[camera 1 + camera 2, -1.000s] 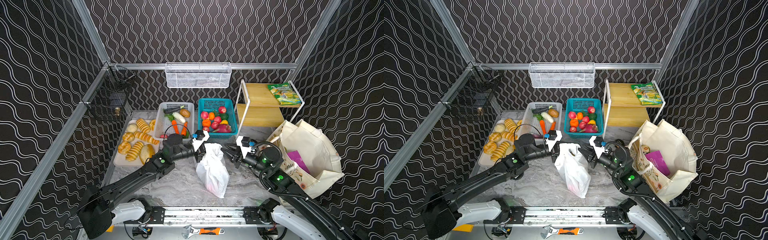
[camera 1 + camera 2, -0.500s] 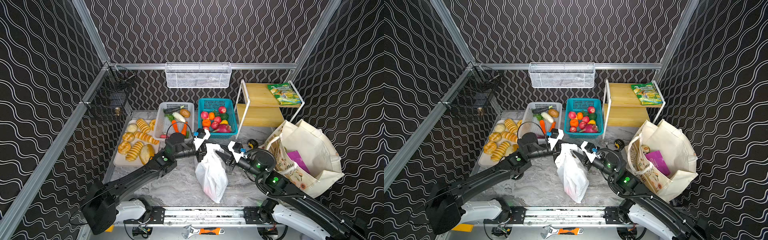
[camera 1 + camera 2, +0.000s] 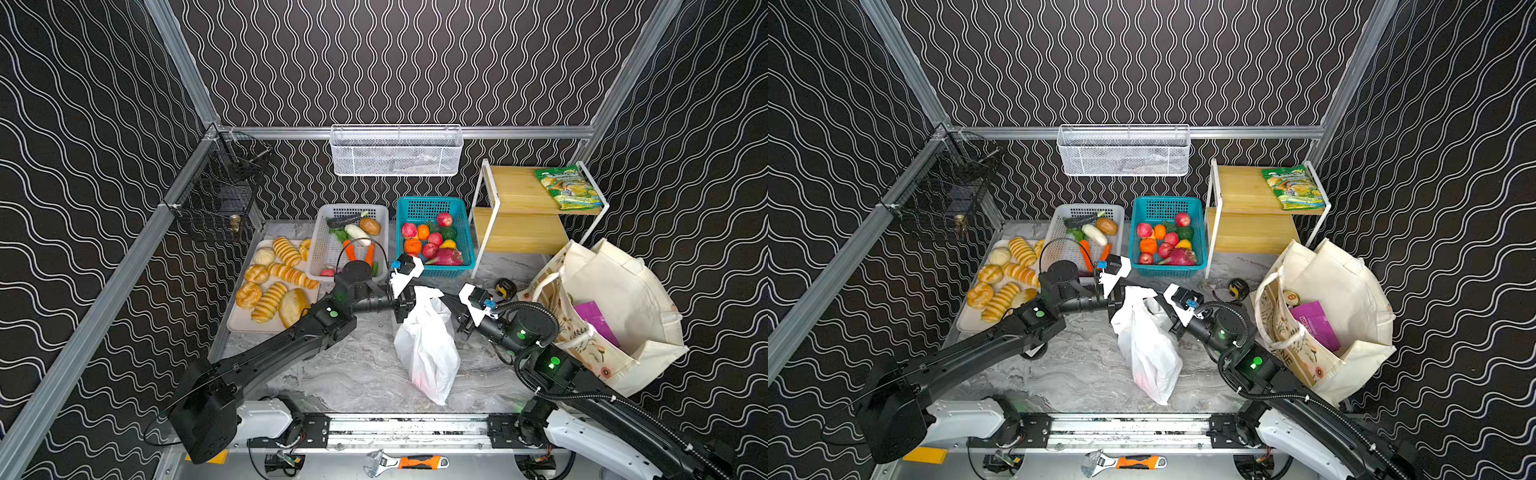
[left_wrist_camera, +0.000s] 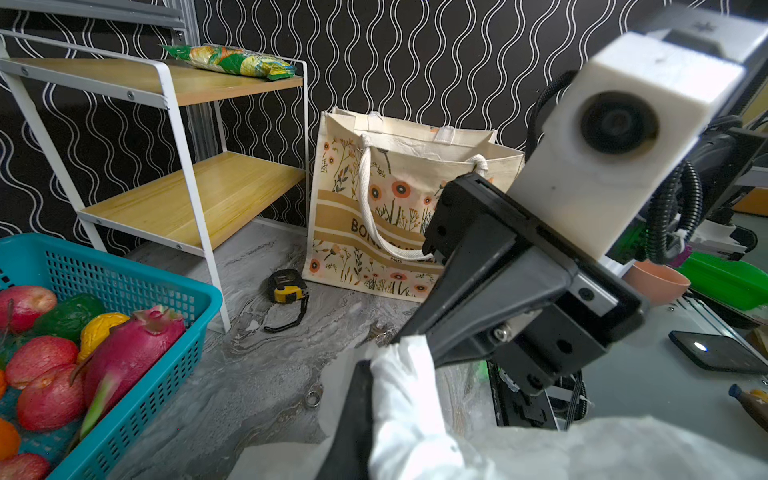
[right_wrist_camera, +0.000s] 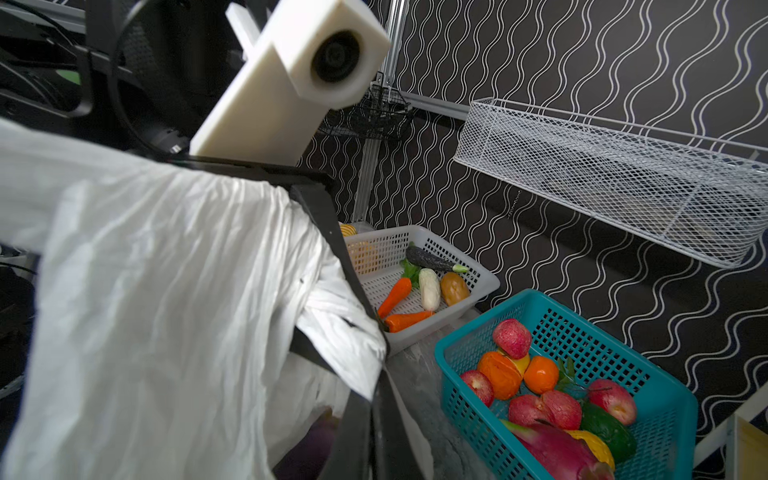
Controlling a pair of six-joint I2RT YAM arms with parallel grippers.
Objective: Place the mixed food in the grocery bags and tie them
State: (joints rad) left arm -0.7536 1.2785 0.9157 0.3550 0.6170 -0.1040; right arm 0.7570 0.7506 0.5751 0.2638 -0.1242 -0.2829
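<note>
The white plastic carrier bag (image 3: 428, 357) stood in the middle of the marble-patterned tabletop (image 3: 332, 374), between the two arms. Its body sagged toward the near edge and its top was gathered at the far end.

The left gripper (image 3: 409, 301) reached in from the left to that gathered top. In the right wrist view its dark fingers (image 5: 322, 216) were pressed together on a twisted strand of the plastic. The right gripper (image 3: 446, 298) came in from the right to the same spot. In the left wrist view its fingers (image 4: 478, 299) narrowed to a closed tip with white plastic coming out of it, so it too pinched the bag. The two grippers were just beside each other.

A dark purple item (image 5: 316, 440) lay inside the bag, too blurred to name.

The canvas tote (image 3: 615, 291) stood open at the right edge, with a purple packet (image 3: 594, 320) inside. A green snack packet (image 3: 567, 187) lay on the top board of the wooden shelf (image 3: 515, 187) at the far right. A teal basket (image 3: 432, 203) of toy fruit and a white basket (image 3: 328, 257) of toy vegetables sat just beyond the grippers. A yellow tape measure (image 3: 505, 288) lay on the tabletop between the teal basket and the tote.
</note>
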